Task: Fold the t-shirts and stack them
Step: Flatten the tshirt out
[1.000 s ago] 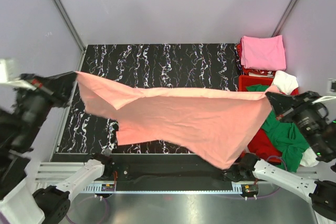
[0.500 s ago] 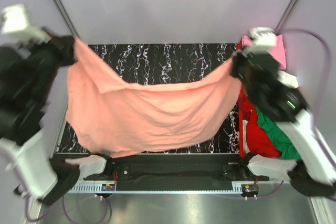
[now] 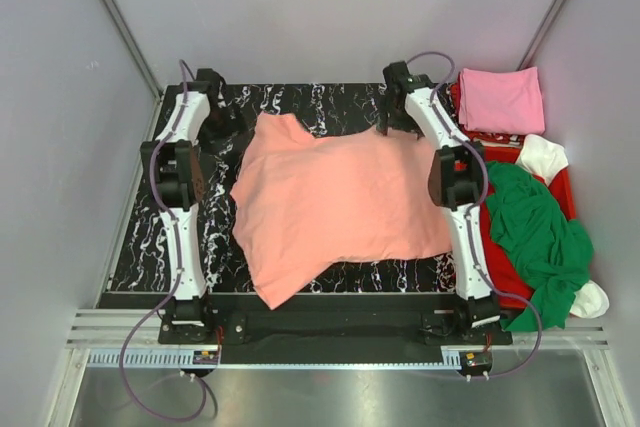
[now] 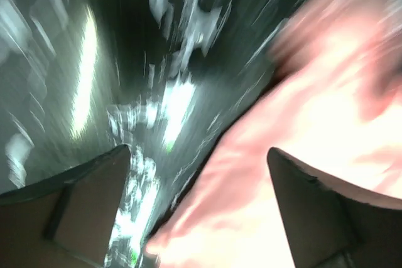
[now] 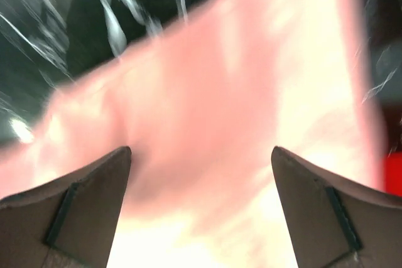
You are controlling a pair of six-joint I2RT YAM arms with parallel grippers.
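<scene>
The salmon-orange t-shirt [image 3: 340, 202] lies spread out on the black marbled table [image 3: 140, 237], its near-left corner reaching toward the front edge. Both arms stretch to the far side. My left gripper [image 3: 238, 119] hovers at the shirt's far-left corner, my right gripper [image 3: 388, 123] at its far-right corner. The blurred left wrist view shows the left gripper [image 4: 196, 155] open over the cloth edge [image 4: 301, 123]. In the right wrist view the right gripper [image 5: 201, 152] is open above salmon cloth [image 5: 239, 92]. A folded pink t-shirt [image 3: 500, 99] lies at the back right.
To the right of the table a red crate [image 3: 468, 159] holds a rumpled green t-shirt [image 3: 535, 227], a white t-shirt [image 3: 545, 155] and red cloth [image 3: 492, 252]. Grey walls close in the back and sides. A metal rail [image 3: 300, 357] runs along the front.
The salmon shirt hung stretched in the air between both shut grippers. Both have since swung to the far side, opened and let it go, and it lies flat on the table.
</scene>
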